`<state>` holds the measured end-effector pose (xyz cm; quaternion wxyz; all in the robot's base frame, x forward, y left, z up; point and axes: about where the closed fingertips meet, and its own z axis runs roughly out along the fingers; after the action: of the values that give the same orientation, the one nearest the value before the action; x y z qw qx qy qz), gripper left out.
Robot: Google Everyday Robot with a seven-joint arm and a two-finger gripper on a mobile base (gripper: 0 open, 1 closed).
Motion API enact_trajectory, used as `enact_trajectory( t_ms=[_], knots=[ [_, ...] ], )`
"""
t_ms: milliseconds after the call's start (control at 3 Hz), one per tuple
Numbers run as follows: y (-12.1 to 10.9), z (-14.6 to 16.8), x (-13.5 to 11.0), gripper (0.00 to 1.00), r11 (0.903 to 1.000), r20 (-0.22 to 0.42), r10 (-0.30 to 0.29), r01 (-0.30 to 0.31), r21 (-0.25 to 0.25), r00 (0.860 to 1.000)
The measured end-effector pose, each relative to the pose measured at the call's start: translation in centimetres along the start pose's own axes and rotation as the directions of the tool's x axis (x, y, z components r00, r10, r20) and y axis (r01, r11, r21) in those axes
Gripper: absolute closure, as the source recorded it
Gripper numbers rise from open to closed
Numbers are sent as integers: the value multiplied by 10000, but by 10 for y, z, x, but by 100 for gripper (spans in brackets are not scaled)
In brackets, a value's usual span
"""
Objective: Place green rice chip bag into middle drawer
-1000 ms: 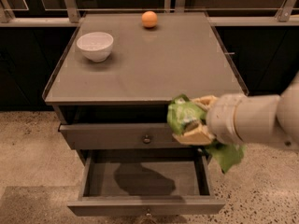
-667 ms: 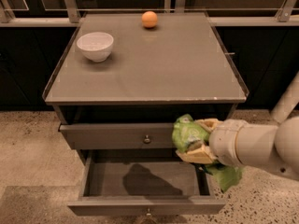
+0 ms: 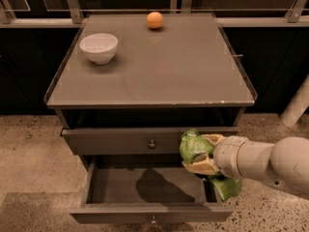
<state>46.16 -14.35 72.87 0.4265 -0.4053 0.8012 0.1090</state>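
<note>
My gripper (image 3: 202, 153) is shut on the green rice chip bag (image 3: 193, 146), a crumpled light-green foil bag. It holds the bag in the air over the right side of the open middle drawer (image 3: 116, 190), in front of the shut drawer front (image 3: 120, 140) above. More of the bag (image 3: 228, 186) hangs below my white arm (image 3: 263, 161), which reaches in from the right. The drawer's grey tray holds nothing but my arm's shadow.
A white bowl (image 3: 99, 47) and an orange ball (image 3: 155, 20) sit on the grey cabinet top (image 3: 159, 66). The open drawer's front panel (image 3: 149, 213) juts out over the speckled floor. A white post (image 3: 297, 105) stands at the right.
My gripper with the bag has moved down, from level with the upper drawer front to just over the open drawer's right side.
</note>
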Motion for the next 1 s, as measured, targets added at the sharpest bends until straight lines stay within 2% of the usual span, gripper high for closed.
enact_trajectory(
  t_ms=[333, 667, 1000],
  knots=[
    [-11, 5, 18, 100, 9970, 230, 542, -554, 546, 9983],
    [-16, 12, 37, 100, 9891, 445, 1113, -1150, 919, 9928],
    [-14, 62, 95, 100, 9639, 522, 2373, -2418, 1111, 9700]
  ],
)
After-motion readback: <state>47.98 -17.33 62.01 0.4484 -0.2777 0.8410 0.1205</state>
